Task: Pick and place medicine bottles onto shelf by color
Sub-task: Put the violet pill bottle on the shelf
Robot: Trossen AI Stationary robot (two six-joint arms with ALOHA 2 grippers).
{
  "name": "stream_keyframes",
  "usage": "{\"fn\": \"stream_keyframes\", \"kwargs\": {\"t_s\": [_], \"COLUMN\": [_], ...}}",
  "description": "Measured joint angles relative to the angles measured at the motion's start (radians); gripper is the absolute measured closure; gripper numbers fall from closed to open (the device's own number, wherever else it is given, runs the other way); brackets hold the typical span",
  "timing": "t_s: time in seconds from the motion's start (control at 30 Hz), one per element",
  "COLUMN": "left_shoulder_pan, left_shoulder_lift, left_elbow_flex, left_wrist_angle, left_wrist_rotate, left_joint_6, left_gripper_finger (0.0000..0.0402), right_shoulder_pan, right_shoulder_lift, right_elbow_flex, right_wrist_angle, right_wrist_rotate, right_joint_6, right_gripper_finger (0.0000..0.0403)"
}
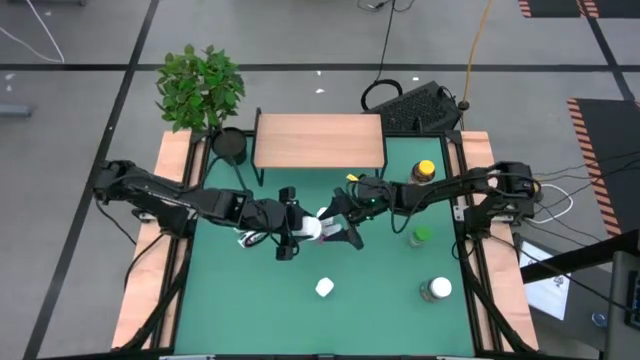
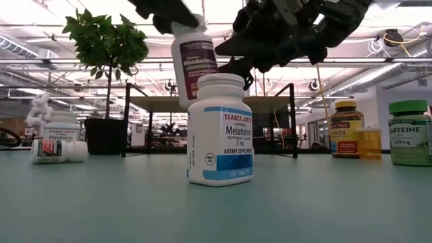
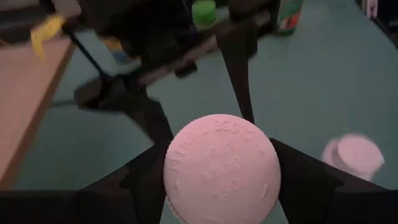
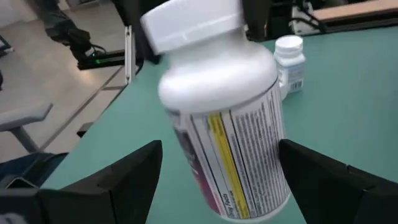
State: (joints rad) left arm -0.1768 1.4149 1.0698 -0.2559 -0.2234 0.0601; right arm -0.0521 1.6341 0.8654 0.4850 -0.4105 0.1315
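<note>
A white medicine bottle [image 2: 194, 62] with a white cap and a dark "Headache" label hangs in mid-air over the table's middle, with my left gripper [image 1: 300, 229] shut on it. My right gripper [image 4: 217, 180] reaches in from the right and is open. Its fingers [image 4: 124, 180] stand on either side of the bottle's lower body with gaps showing. The shelf [image 1: 320, 141], a light wood top on black legs, stands at the far edge. Standing upright on the green mat are a Melatonin bottle [image 2: 220, 128], an amber yellow-capped bottle [image 1: 424, 172], a green bottle [image 1: 421, 237] and a white-capped one [image 1: 436, 290]. My left gripper pinches the white bottle at its cap end [image 3: 181, 182] between its two fingers. The round cap top faces up toward the wrist. The fingers come from the table's left, slanting down. The bottle hangs tilted below them, lifted clear of the mat.
A potted plant [image 1: 200, 85] stands in a black pot [image 1: 231, 146] left of the shelf. A black case lies behind the table. In the low view, two more white bottles sit at the left, one of them lying on its side [image 2: 59, 150]. Wooden rails [image 1: 150, 270] border the mat.
</note>
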Motion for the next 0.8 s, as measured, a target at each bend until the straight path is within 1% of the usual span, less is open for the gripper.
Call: {"fn": "stream_keyframes", "kwargs": {"t_s": [0.07,0.13,0.27,0.4,0.53,0.67,0.8], "left_shoulder_pan": [0.002,0.007,0.018,0.021,0.024,0.027,0.026], "left_shoulder_lift": [0.002,0.002,0.002,0.001,0.001,0.0,0.0], "left_elbow_flex": [0.0,0.0,0.0,0.0,0.0,0.0,0.0], "left_wrist_angle": [0.004,0.027,0.058,0.08,0.103,0.156,0.193], "left_wrist_rotate": [-0.002,-0.005,-0.019,-0.021,-0.006,-0.01,-0.01], "left_joint_6": [0.018,0.036,0.048,0.064,0.073,0.091,0.126], "left_gripper_finger": [0.0158,0.016,0.0158,0.0157,0.0161,0.0157,0.0159], "right_shoulder_pan": [0.0,0.0,0.002,0.007,0.029,0.048,0.048], "right_shoulder_lift": [0.002,0.001,0.001,0.001,0.002,0.002,0.001], "right_elbow_flex": [0.0,0.0,0.0,0.0,-0.001,-0.002,-0.002], "right_wrist_angle": [-0.001,0.008,0.031,0.044,0.072,0.117,0.15], "right_wrist_rotate": [0.008,0.039,0.108,0.118,0.136,0.227,0.224], "right_joint_6": [-0.016,-0.038,-0.139,-0.165,-0.233,-0.294,-0.286], "right_gripper_finger": [0.0089,0.0089,0.0089,0.0089,0.0089,0.0089,0.0089]}}
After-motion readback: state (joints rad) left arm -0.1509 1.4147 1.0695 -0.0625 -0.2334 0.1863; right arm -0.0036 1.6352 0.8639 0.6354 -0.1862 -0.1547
